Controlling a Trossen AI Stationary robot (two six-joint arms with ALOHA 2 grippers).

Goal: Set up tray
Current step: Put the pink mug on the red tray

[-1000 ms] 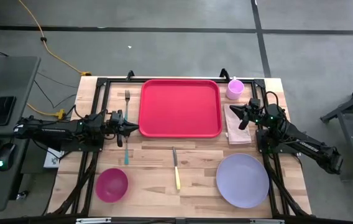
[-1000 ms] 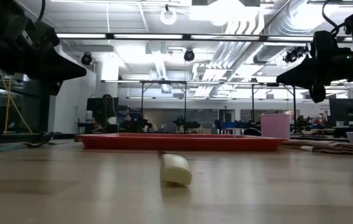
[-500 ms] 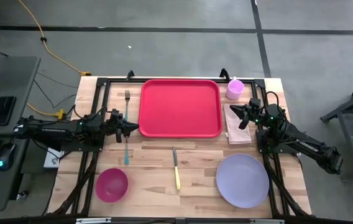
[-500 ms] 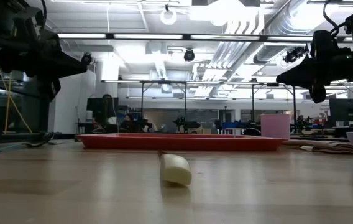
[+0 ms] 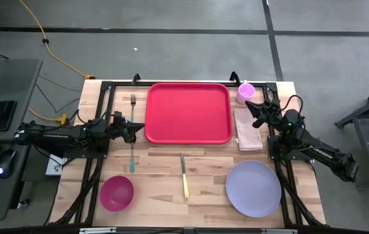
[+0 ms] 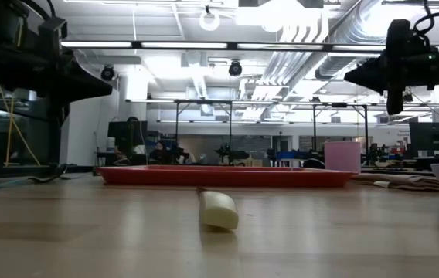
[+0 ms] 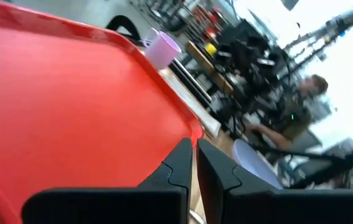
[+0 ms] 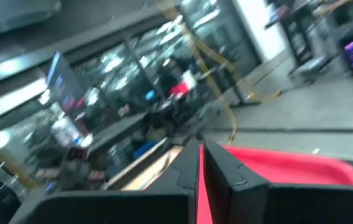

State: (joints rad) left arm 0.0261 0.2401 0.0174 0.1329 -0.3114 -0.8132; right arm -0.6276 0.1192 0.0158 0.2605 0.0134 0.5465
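Note:
The red tray [image 5: 188, 112] lies flat on the wooden table at the far middle. It also shows in the low view [image 6: 223, 176] and the left wrist view [image 7: 64, 93]. My left gripper [image 5: 138, 132] hovers level just off the tray's left rim, near its near-left corner. Its fingers [image 7: 192, 163] are slightly open with nothing between them. My right gripper [image 5: 249, 106] hangs above the table to the right of the tray, over the napkin [image 5: 246, 123], pointing toward the tray. It is shut and holds nothing.
A teal-handled fork lies left of the tray. A yellow-handled knife [image 5: 184, 177] lies near the middle front. A magenta bowl [image 5: 117, 193] sits front left, a lavender plate [image 5: 254, 188] front right, a lavender cup [image 5: 245, 93] far right.
My left gripper has rolled about its own pointing line while staying in place beside the tray. My right gripper has tipped its fingers upward and risen a little above the napkin. Nothing on the table has moved.

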